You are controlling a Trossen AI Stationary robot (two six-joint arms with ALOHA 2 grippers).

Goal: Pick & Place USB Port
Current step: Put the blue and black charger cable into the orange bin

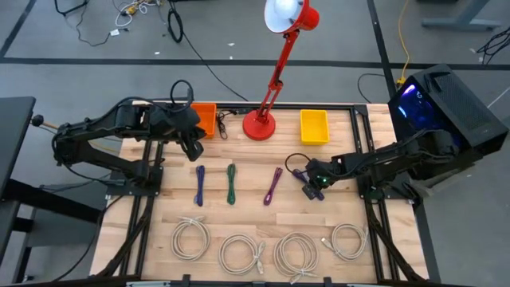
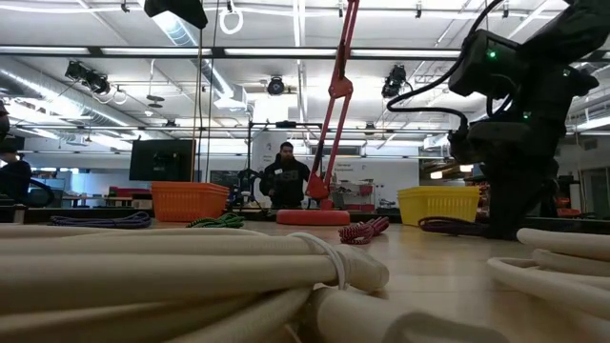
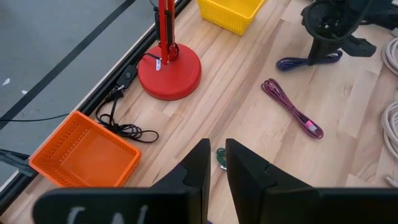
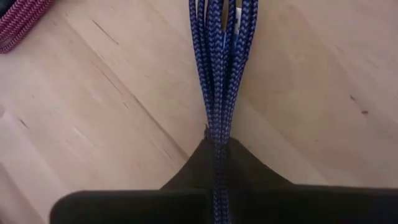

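Fingers (image 4: 186, 180) pinching blue cable (image 4: 221, 68)

Right end effector (image 1: 312, 186) down low, fingers pinched tight together. Left end effector (image 1: 194, 150) hovering up high, fingers nearly closed.

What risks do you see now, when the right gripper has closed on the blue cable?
1. The right gripper pinches the blue braided cable bundle at one spot only, so loose strands may slip out or hang down on lifting.
2. The magenta cable lies close beside it; a trailing end might drag it.
3. On the way to the yellow bin, the hanging cable may catch the red lamp base or the bin's rim.
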